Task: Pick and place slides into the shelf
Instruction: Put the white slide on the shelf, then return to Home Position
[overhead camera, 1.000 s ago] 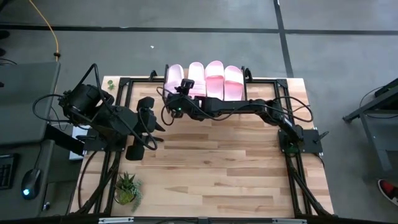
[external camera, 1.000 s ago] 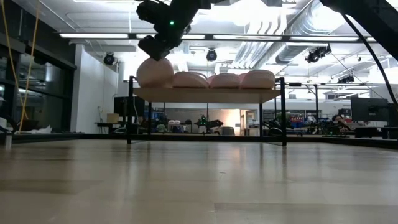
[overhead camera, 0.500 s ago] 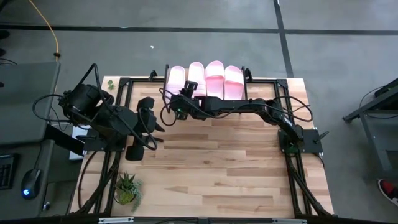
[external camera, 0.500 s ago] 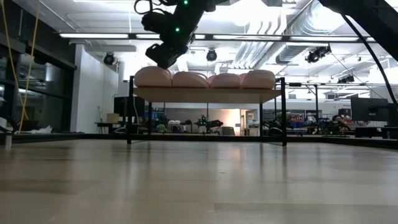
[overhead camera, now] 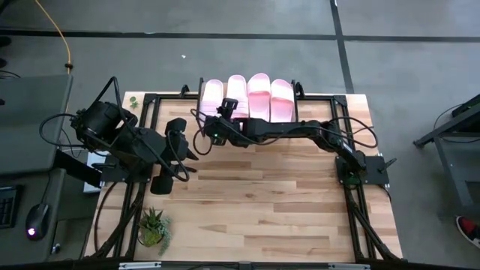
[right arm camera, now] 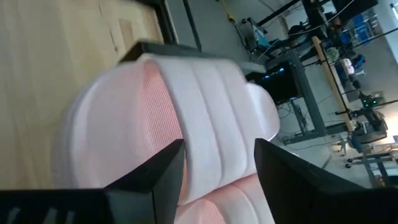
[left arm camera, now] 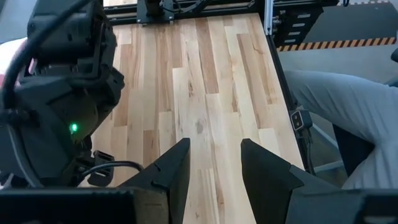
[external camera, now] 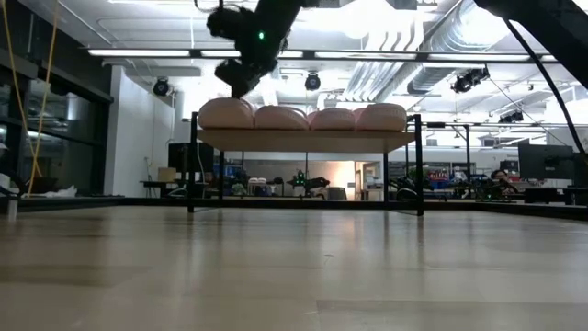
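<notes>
We see all four slides [overhead camera: 248, 97] lying side by side on the shelf [external camera: 303, 140] at the far edge of the table [overhead camera: 262, 202], their rounded ends lined up along the plank in the low view. The right gripper [overhead camera: 224, 112] hangs just above the near end of the leftmost slide [right arm camera: 155, 124], not touching it; its jaws stand apart and empty, with the ribbed strap showing between the two fingers [right arm camera: 152, 177] in the right wrist view. The left gripper [left arm camera: 214, 168] waits over the table's left side, well apart from the shelf, its jaws parted with only bare wood between them. A small potted plant [overhead camera: 153, 226] sits near the table's front left corner.
</notes>
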`<state>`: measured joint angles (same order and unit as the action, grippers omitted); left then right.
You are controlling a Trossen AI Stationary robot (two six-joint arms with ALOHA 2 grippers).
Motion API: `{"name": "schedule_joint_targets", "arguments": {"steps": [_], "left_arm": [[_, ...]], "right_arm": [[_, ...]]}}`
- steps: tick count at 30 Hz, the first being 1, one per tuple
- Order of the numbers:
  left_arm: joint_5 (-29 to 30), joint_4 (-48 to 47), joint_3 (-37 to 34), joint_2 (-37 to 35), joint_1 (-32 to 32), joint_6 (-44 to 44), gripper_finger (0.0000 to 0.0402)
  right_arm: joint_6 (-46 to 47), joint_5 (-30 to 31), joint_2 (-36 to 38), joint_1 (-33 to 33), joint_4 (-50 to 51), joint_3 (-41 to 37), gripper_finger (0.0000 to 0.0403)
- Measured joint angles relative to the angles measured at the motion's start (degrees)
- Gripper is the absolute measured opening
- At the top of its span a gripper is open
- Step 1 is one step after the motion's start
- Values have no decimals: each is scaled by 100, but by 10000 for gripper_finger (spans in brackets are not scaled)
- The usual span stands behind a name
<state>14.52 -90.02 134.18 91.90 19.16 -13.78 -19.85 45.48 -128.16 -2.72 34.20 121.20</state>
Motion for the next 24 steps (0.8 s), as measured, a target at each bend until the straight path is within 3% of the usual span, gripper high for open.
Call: {"name": "schedule_joint_targets", "arguments": {"steps": [13, 24], "left_arm": [[2, 2, -1, 0, 0, 50, 127], [129, 2, 1, 0, 0, 157, 127]], "right_arm": [[472, -222, 29, 343, 1434, 1398, 197], [1086, -300, 306, 439, 2832, 1310, 197]]}}
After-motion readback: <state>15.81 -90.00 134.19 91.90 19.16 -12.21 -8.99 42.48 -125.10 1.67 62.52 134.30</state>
